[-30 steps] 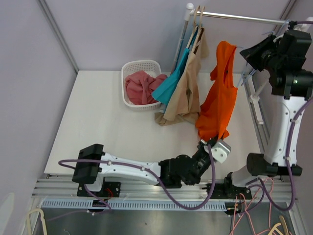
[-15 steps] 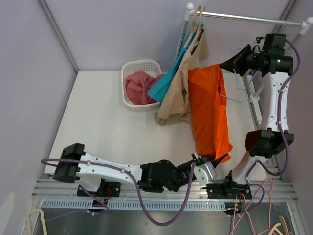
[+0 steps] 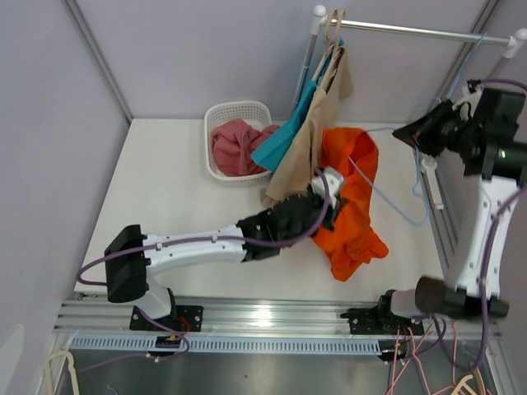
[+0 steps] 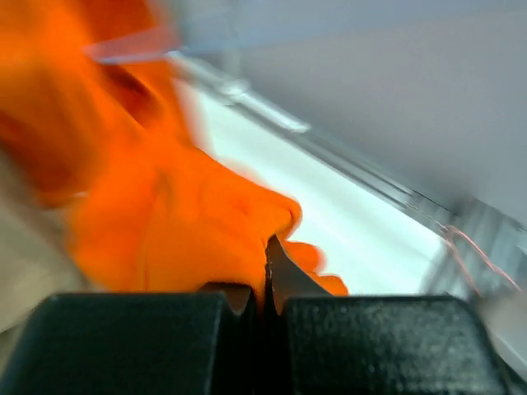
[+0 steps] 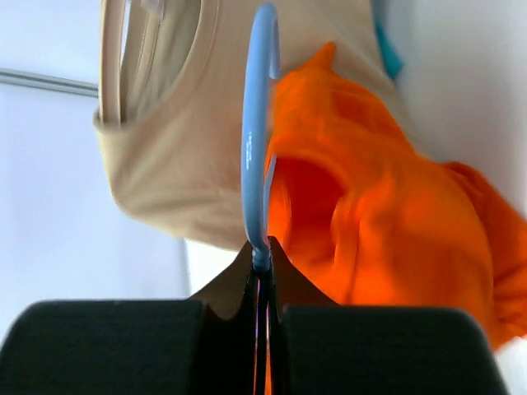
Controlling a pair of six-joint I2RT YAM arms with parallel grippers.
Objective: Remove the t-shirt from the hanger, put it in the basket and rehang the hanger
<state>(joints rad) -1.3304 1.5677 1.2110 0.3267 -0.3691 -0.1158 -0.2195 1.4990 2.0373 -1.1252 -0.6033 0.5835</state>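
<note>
The orange t-shirt [image 3: 354, 218] hangs bunched above the table at centre right, one end still round the light blue hanger [image 3: 385, 196]. My left gripper [image 3: 329, 200] is shut on the shirt's cloth [image 4: 181, 222], which bulges from its closed jaws. My right gripper [image 3: 412, 136] is raised at the right and is shut on the hanger [image 5: 257, 148], whose blue wire runs up from between the fingertips. The shirt [image 5: 387, 214] shows blurred to the right of it.
A white basket [image 3: 222, 115] with pink cloth stands at the back of the table. A beige garment [image 3: 317, 123] and a teal one [image 3: 284, 140] hang from the rail [image 3: 412, 31] next to the orange shirt. A metal frame [image 3: 435, 197] borders the table's right edge.
My left gripper has swung from the near edge up to mid-table, dragging the shirt's hem with it. The shirt has collapsed into a bunch, and my right gripper has moved lower with the hanger.
</note>
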